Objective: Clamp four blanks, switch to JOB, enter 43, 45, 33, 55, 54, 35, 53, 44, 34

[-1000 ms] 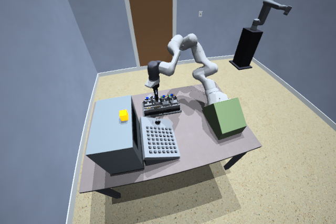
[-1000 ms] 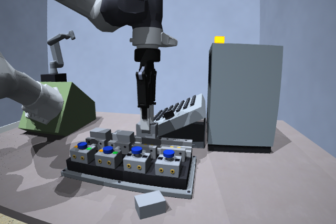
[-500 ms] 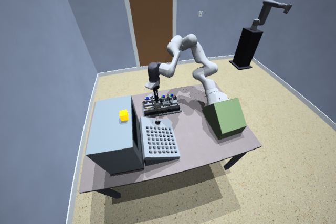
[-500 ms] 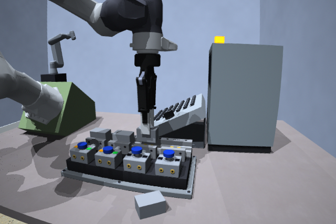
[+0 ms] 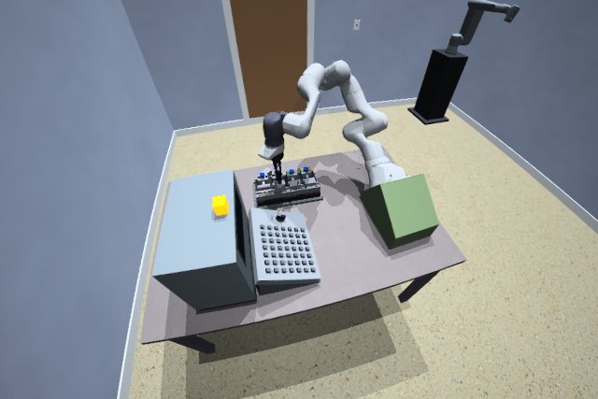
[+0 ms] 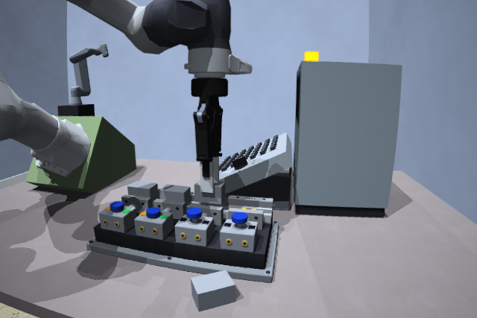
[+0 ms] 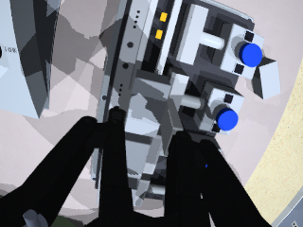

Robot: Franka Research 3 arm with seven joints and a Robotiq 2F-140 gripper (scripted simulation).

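From the left in the exterior view, a green stand (image 5: 407, 208) (image 6: 90, 153) sits on the bench (image 5: 348, 259) (image 6: 346, 261), with the pale arm (image 5: 354, 95) (image 6: 111, 7) rising beside it. Next comes the row of four clamps (image 5: 288, 200) (image 6: 180, 249). The first block (image 6: 142, 189) and second block (image 6: 175, 194) lie level in the two leftmost clamps, their valves' amber and green lights lit. At the third clamp, the hand (image 5: 278, 180) (image 6: 208, 183) (image 7: 146, 105) points straight down, pinching the third block (image 6: 219, 192) (image 7: 142, 106) from two sides. This block sits level at the rails, its long axis running roughly along the row and its short way across, between the fingers; whether it fully rests there I cannot tell. The third valve's lights are dark. The fourth block (image 6: 212, 291) (image 7: 270, 80) lies flat on the bench in front of the row, its long axis roughly along it but turned slightly askew. The fourth clamp holds no block, and its lights are dark too. Farther right are the sloping keyboard (image 5: 283, 249) (image 6: 265, 160) and the tall cabinet (image 5: 197, 225) (image 6: 346, 133), its yellow lamp (image 5: 220, 205) (image 6: 311, 56) lit.
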